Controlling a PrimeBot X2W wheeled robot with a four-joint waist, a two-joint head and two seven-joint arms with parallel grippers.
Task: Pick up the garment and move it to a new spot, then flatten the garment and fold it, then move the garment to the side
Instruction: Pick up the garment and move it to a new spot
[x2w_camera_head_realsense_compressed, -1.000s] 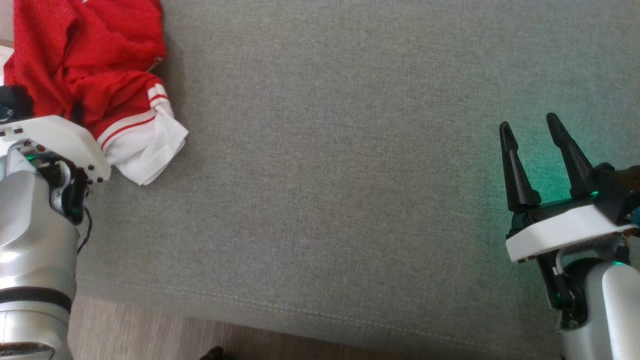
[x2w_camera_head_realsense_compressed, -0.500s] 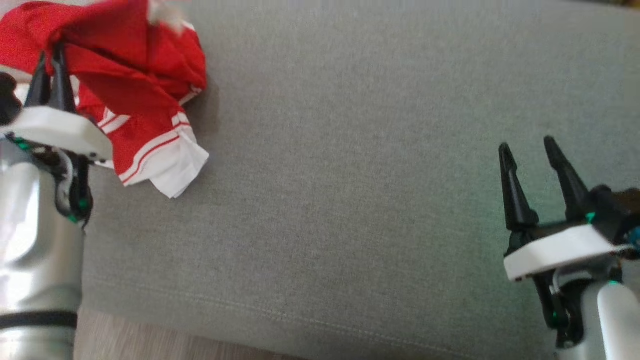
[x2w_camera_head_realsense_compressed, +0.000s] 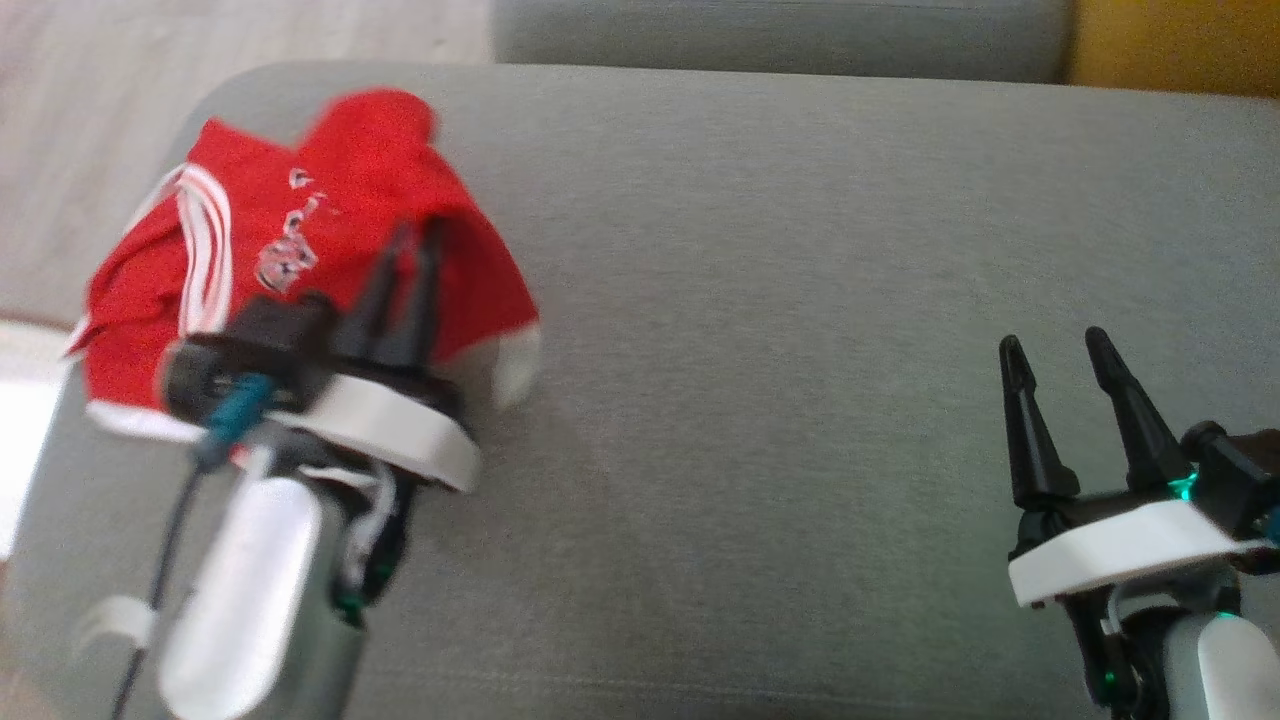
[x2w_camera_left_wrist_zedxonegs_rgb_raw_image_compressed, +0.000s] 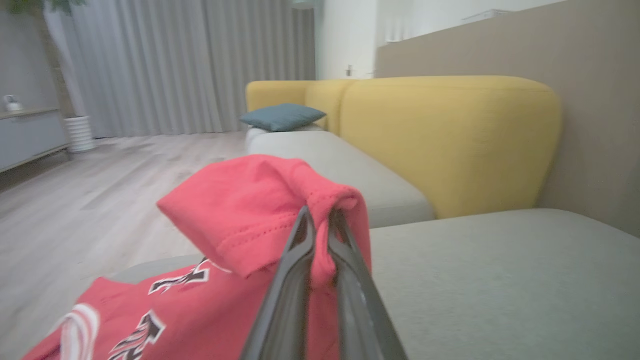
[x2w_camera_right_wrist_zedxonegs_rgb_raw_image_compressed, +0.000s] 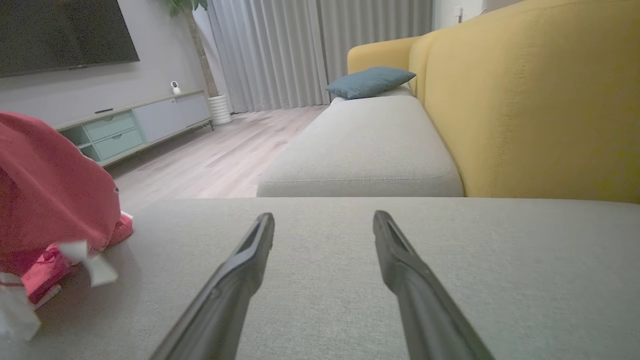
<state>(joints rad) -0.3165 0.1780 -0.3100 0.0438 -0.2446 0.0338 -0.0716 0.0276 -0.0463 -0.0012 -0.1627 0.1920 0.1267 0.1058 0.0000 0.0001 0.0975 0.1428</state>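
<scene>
The garment (x2w_camera_head_realsense_compressed: 280, 250) is a red jersey with white stripes and a printed logo, bunched at the left end of the grey cushion (x2w_camera_head_realsense_compressed: 800, 300). My left gripper (x2w_camera_head_realsense_compressed: 415, 240) is shut on a raised fold of it; in the left wrist view the red fabric (x2w_camera_left_wrist_zedxonegs_rgb_raw_image_compressed: 260, 210) drapes over the closed fingertips (x2w_camera_left_wrist_zedxonegs_rgb_raw_image_compressed: 320, 220). The rest of the jersey hangs down to the cushion, blurred by motion. My right gripper (x2w_camera_head_realsense_compressed: 1050, 345) stands open at the lower right, above bare cushion, nothing between its fingers (x2w_camera_right_wrist_zedxonegs_rgb_raw_image_compressed: 250, 250). In the right wrist view the garment (x2w_camera_right_wrist_zedxonegs_rgb_raw_image_compressed: 50, 195) shows at the far left.
A second grey seat cushion (x2w_camera_right_wrist_zedxonegs_rgb_raw_image_compressed: 365, 145) lies beyond, with a yellow sofa back (x2w_camera_right_wrist_zedxonegs_rgb_raw_image_compressed: 530, 100) and a blue pillow (x2w_camera_right_wrist_zedxonegs_rgb_raw_image_compressed: 372, 82). Wooden floor (x2w_camera_head_realsense_compressed: 200, 50) runs past the cushion's left end. A TV cabinet (x2w_camera_right_wrist_zedxonegs_rgb_raw_image_compressed: 135, 125) and curtains stand far off.
The head camera has tilted up, so the whole picture shifted down. My left gripper has lifted the red garment and carried it rightward over the cushion. The right gripper has risen too, still open.
</scene>
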